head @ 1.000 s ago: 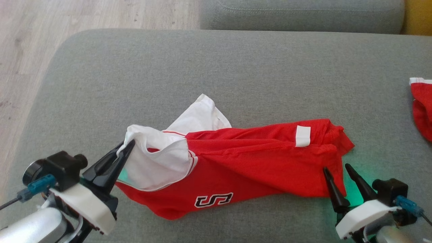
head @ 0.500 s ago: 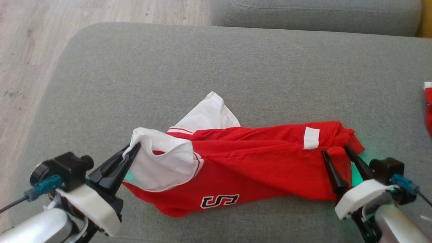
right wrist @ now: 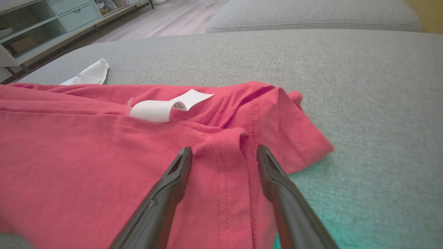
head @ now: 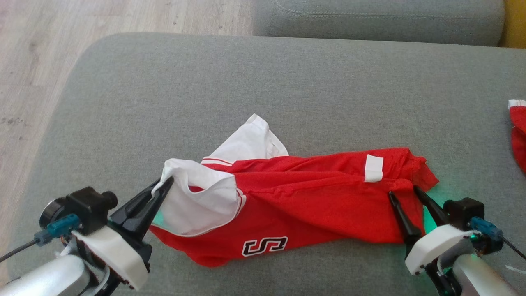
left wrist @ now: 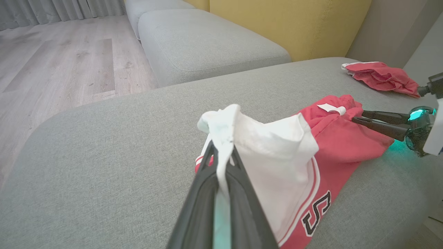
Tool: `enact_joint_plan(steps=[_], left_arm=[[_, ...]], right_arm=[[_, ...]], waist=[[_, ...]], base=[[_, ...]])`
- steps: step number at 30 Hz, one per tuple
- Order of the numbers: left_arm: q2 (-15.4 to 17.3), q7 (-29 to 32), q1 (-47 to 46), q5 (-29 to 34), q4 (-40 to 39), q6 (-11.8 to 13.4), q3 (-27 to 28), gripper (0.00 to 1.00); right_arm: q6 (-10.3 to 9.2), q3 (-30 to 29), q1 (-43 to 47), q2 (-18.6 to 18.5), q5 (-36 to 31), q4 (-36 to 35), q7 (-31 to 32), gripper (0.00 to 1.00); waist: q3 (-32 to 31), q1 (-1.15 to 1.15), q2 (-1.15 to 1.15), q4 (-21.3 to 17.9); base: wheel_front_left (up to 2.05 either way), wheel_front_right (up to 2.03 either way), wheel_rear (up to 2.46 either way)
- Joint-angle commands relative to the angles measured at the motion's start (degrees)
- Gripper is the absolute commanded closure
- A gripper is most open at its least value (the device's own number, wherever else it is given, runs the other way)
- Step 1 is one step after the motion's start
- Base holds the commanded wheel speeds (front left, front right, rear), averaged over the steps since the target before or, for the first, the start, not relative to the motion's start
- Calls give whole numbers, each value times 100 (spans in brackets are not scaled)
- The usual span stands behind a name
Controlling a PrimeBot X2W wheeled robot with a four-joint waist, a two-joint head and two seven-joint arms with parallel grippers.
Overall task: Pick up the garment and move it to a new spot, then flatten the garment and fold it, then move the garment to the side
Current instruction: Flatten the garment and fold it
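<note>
Grips the white sleeve (head: 197, 201) of the red shirt (head: 312, 205) with the left tool (head: 166, 183), fingers clenched tight on the bunched cloth, raised slightly off the grey couch (head: 287, 82). Straddles a fold at the shirt's opposite hem with the right tool (head: 403, 191), fingers spread on either side of the red cloth, not pinching it. Shows the shirt stretched loosely between both tools across the near half of the couch, rumpled, black-and-white emblem (head: 263, 245) toward the near edge, a white tag (head: 373, 167) curling up near the right tool. Shows a second red cloth (head: 518, 135) well apart at the couch's right, and wooden floor (head: 33, 61) to the left.
</note>
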Motion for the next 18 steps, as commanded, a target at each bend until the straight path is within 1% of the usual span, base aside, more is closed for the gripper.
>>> enact_joint_plan(steps=[1, 8, 11, 13, 14, 15, 16, 18], left_arm=[[219, -42, -274, -7, -106, 21, 305, 100], [211, 30, -295, 14, -106, 24, 264, 100], [187, 42, -285, 9, -106, 28, 244, 100], [172, 33, -280, -12, -106, 26, 248, 100], [174, 31, -277, -19, -106, 23, 248, 100], [177, 28, -276, -25, -107, 24, 252, 100], [182, 23, -277, -29, -107, 25, 257, 100], [192, 15, -282, -31, -110, 28, 266, 100]], right_arm=[[39, 95, -160, -75, -31, -132, -83, 8], [39, 54, -273, 1, -263, -119, -85, 9], [39, 24, -297, 39, -327, -113, -85, 11], [39, 9, -296, 46, -355, -109, -85, 18], [39, 3, -295, 46, -363, -105, -86, 22], [39, -2, -296, 43, -368, -90, -86, 29], [39, -2, -301, 38, -372, -78, -86, 33], [39, -11, -320, 32, -374, -58, -86, 33]], waist=[[7, 1, 0, -4], [29, 1, 0, -13], [33, 1, 0, -5], [31, 1, 0, 5], [32, 1, 0, 10], [37, 1, 0, 15], [46, 1, 0, 20], [70, 1, 0, 26]], base=[[0, 0, 0], [0, 0, 0], [0, 0, 0], [0, 0, 0], [0, 0, 0], [0, 0, 0], [0, 0, 0], [0, 0, 0]])
